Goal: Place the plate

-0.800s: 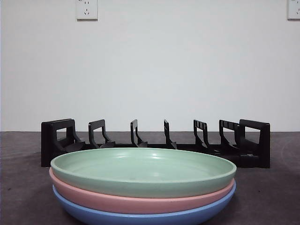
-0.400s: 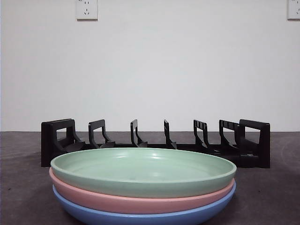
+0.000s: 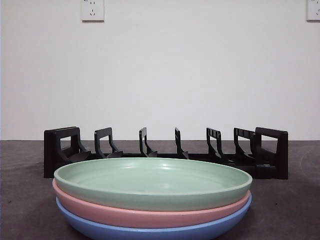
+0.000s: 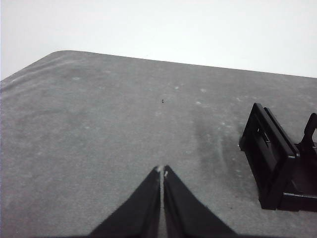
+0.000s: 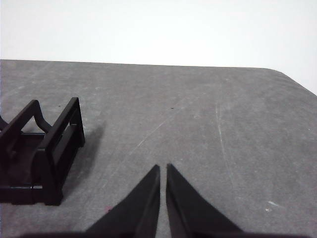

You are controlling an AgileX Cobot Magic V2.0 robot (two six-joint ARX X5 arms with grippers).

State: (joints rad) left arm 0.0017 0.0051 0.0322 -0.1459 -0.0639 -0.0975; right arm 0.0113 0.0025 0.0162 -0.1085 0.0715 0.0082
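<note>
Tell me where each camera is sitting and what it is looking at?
Front view: sits low at table height, looking level across the green plate, pink plate and blue plate to the black rack and wall; no robot part shows.
Left wrist view: rides the left arm, looking down at the table; the left end effector shows, shut.
Right wrist view: rides the right arm; the right end effector shows, shut.
Shared: each view shows the rack; the wrist views see opposite ends.
</note>
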